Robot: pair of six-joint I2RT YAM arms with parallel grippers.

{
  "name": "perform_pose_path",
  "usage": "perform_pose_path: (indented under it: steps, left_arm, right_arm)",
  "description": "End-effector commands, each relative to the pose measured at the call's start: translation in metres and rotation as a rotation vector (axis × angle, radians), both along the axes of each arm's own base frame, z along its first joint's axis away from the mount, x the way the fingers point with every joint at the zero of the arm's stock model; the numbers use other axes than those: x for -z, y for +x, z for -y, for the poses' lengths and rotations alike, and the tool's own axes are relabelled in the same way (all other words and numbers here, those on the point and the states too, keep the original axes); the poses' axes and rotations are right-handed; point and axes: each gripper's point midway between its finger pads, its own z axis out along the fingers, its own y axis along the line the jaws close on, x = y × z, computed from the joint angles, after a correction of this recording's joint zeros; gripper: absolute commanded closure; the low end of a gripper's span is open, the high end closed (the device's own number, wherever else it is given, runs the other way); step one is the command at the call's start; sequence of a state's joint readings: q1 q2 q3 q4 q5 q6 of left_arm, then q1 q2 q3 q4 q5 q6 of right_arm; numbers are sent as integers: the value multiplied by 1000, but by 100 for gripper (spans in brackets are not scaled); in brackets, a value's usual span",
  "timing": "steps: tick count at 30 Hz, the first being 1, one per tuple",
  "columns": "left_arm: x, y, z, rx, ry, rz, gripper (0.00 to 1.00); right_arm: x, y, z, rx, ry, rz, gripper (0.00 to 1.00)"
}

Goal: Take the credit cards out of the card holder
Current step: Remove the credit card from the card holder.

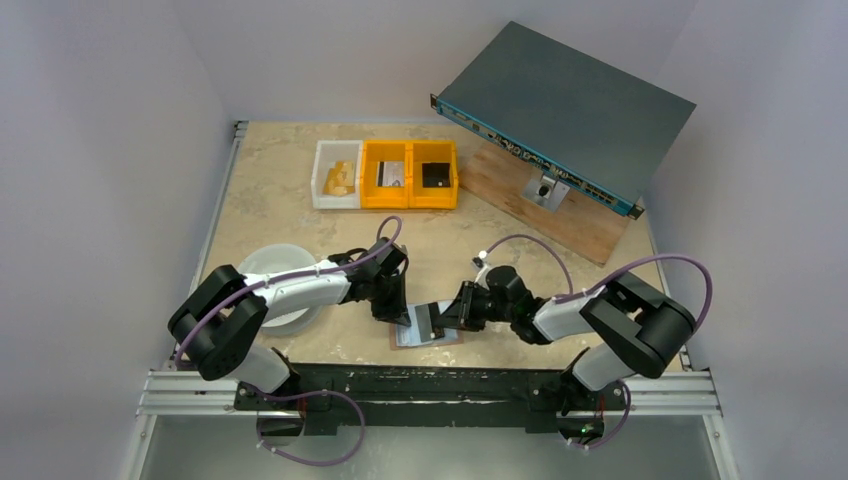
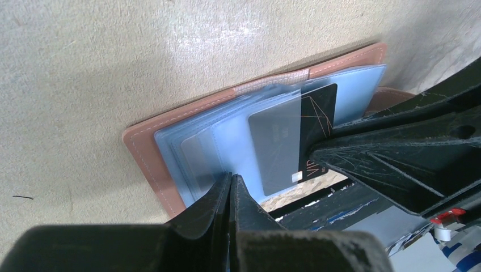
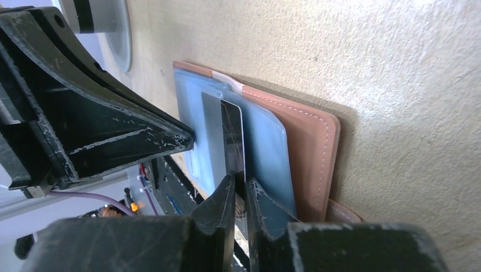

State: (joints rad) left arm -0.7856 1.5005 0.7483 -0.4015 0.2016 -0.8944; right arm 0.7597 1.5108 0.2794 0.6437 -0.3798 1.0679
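Yellow bins (image 1: pixel 386 201), a white bin (image 1: pixel 335 203), a white bowl (image 1: pixel 272 260), a grey chassis (image 1: pixel 565 100).

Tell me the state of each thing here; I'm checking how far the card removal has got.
card holder: open, flat on the table.
dark card: sticking partly out of the card holder.
grey part: the dark card's other end, still under the clear sleeve.
left tool: shut, tips pressing on the card holder.
right tool: closing on the dark card's edge.
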Motion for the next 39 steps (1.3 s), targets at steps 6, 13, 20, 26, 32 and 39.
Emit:
perform_pose_path:
  steps: [6,13,20,26,32,39]
  left_arm:
    - [30,-9,-41,6,188,-14,100]
    - [17,-4,-30,10,129,13,100]
    - [-46,16,-12,14,-1,130,76]
    - [-113,30,-3,13,-240,258,51]
    - [-173,24,13,52,-575,328,47]
    - [-194,19,11,57,-676,335,50]
  right_arm:
    - [-23,24,25,65,-55,102,100]
    - [-48,26,28,78,-46,146,100]
    - [-91,34,23,90,-5,199,100]
    - [-139,41,12,83,83,247,100]
    - [-192,36,-6,29,275,284,100]
    - [-229,28,-11,0,401,312,100]
